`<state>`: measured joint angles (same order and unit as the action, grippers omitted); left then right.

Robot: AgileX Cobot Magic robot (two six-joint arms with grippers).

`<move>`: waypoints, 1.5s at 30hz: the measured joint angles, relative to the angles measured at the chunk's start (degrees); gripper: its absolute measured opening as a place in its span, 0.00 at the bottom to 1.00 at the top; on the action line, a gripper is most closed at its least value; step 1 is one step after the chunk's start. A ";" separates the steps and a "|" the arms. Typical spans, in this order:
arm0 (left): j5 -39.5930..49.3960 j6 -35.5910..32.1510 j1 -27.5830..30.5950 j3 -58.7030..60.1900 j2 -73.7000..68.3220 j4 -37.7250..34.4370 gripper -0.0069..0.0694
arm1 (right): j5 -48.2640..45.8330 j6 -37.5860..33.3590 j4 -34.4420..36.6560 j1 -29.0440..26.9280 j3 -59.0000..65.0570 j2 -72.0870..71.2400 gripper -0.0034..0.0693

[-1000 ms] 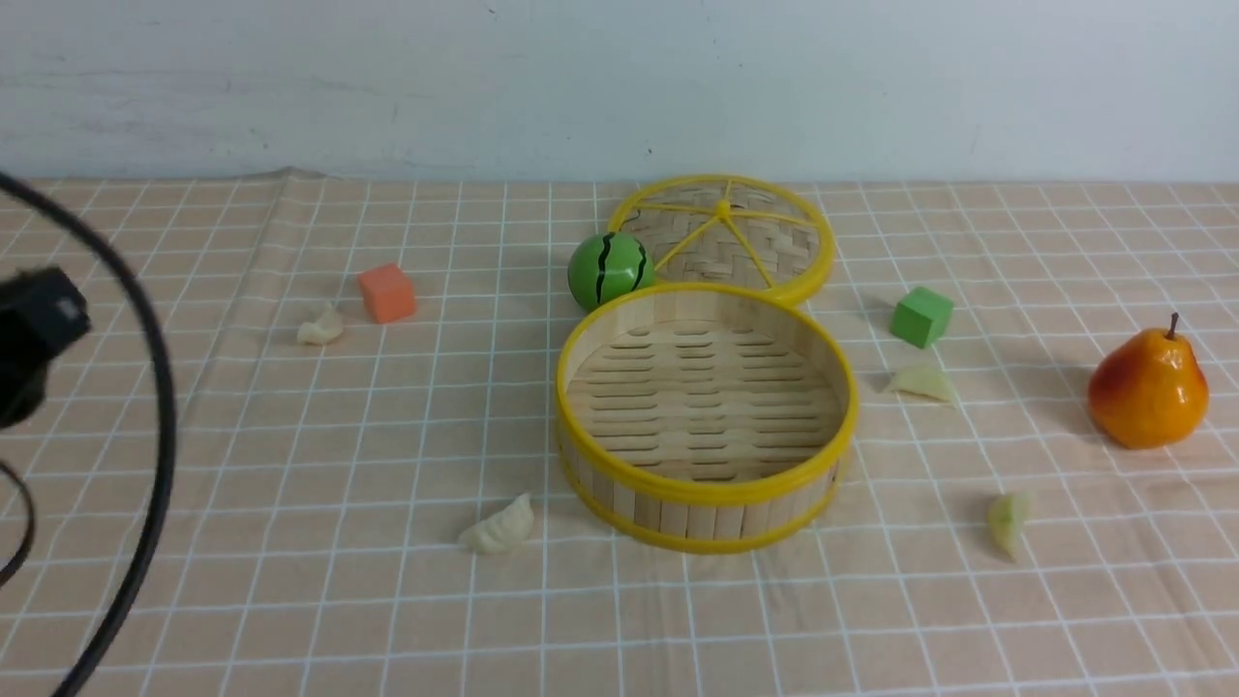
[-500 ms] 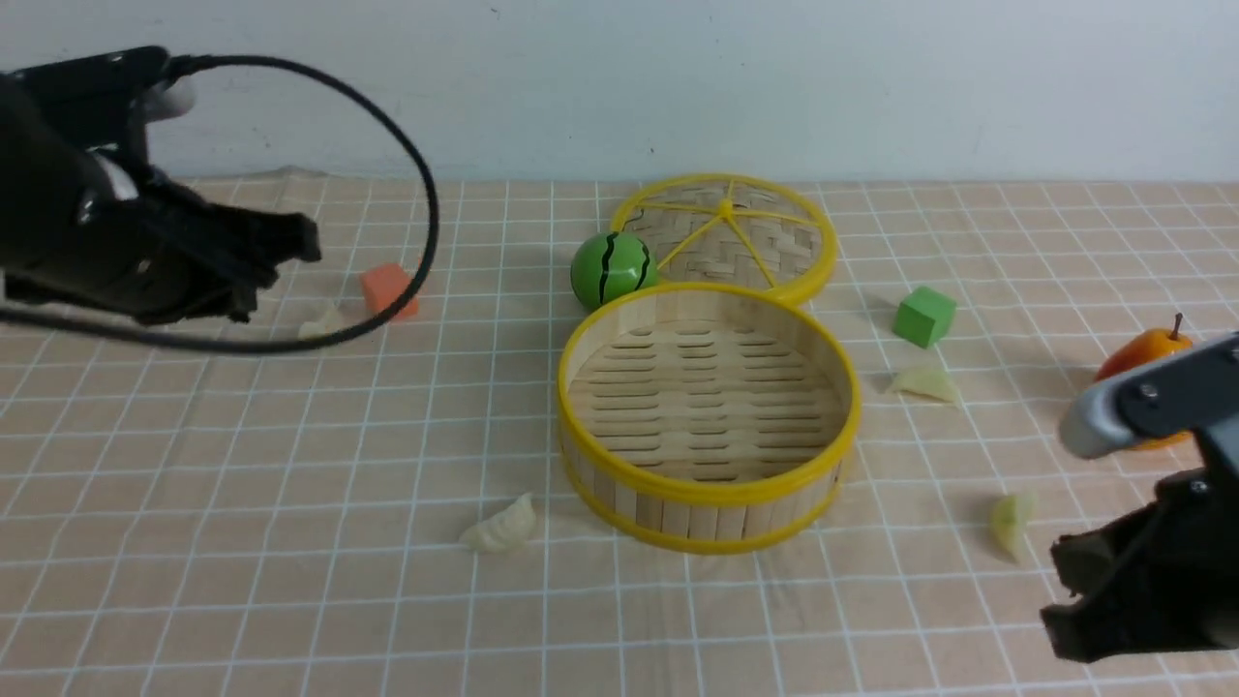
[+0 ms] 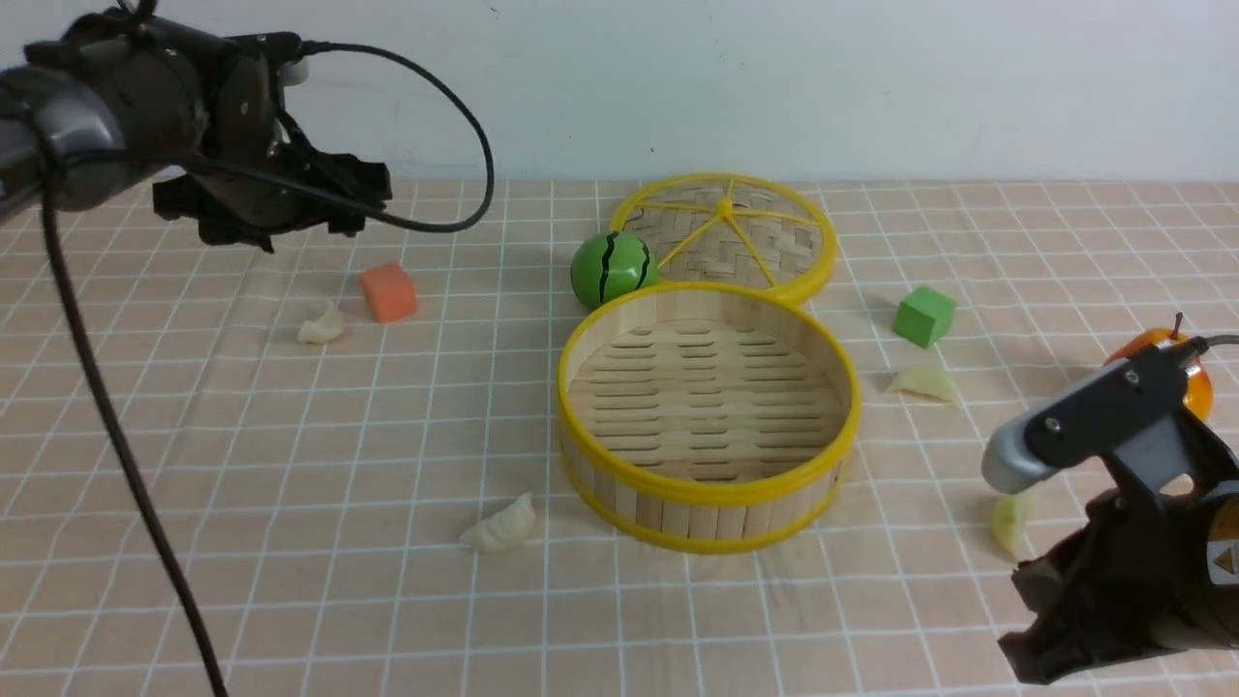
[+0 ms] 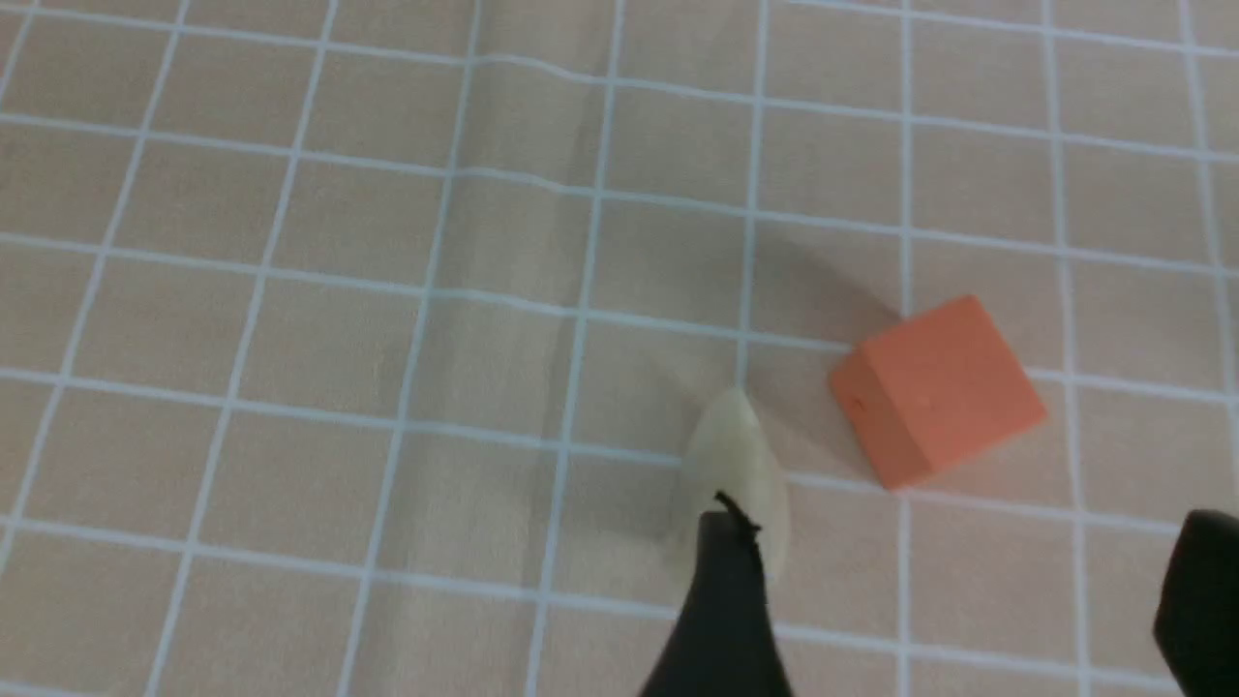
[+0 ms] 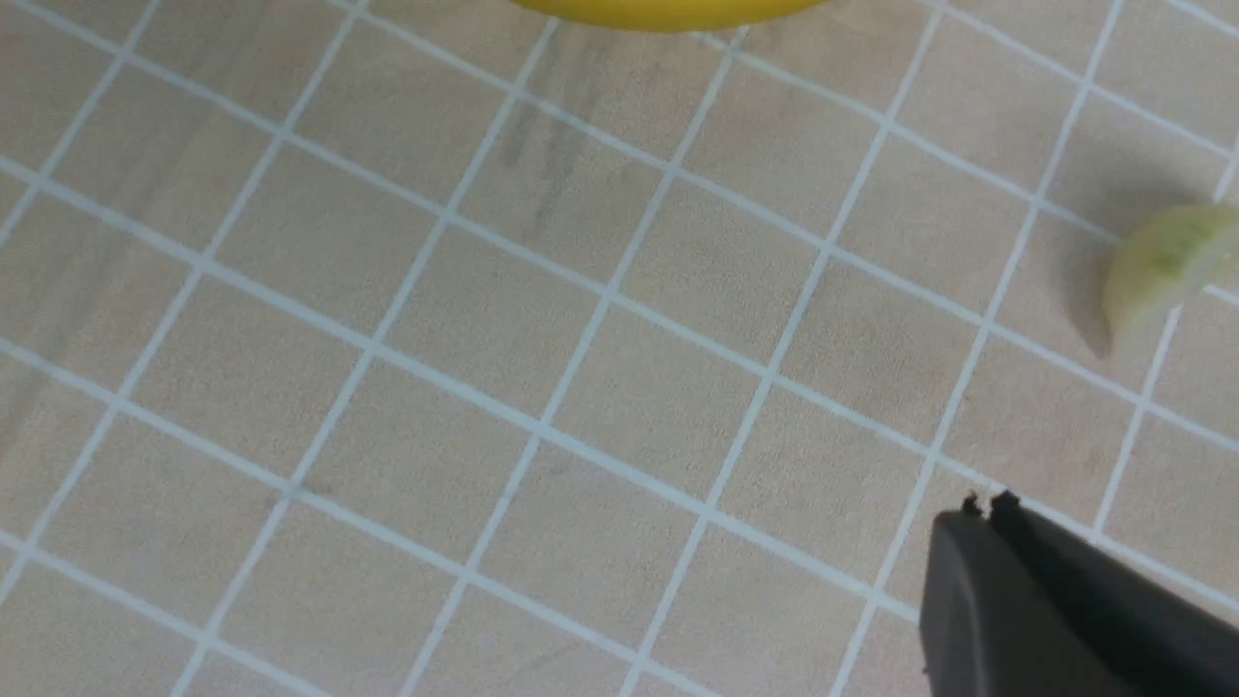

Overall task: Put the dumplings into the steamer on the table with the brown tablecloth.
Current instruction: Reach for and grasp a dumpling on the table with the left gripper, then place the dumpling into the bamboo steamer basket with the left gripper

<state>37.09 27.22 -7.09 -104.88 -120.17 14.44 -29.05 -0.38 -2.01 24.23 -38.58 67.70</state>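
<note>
Everywhere, brown tablecloth (image 3: 290, 465) over the table (image 3: 116, 600). At centre frame, the steamer (image 3: 707, 499), yellow-rimmed, slatted floor in plain view. Upper left, left gripper (image 4: 958, 528) aloft, fingers (image 4: 721, 600) apart, over a cream dumpling (image 3: 321, 326) just beside an orange cube (image 3: 388, 292). Lower right, right gripper (image 5: 987, 503), fingertips (image 5: 978, 552) together, near a green dumpling (image 3: 1009, 523). Second green dumpling (image 3: 926, 382) right of the steamer; second cream dumpling (image 3: 500, 528) at its lower left.

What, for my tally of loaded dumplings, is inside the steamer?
Nothing shows inside the steamer but its bare slatted floor. Its near wall hides a thin strip of floor.
</note>
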 joint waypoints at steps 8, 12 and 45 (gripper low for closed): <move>1.45 2.71 1.67 -9.30 -14.02 0.70 0.78 | 1.02 0.00 0.11 0.00 0.00 3.29 0.05; 0.08 3.68 1.67 -9.65 -17.23 1.35 0.70 | 1.32 -0.05 0.11 0.00 0.00 4.34 0.05; 1.27 -21.43 -23.54 -10.01 -9.59 -20.94 0.39 | 0.99 0.38 8.22 0.00 -0.04 4.41 0.07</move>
<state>38.36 5.79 -30.63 -114.90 -129.76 -6.50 -28.05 0.00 6.20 24.23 -38.62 72.11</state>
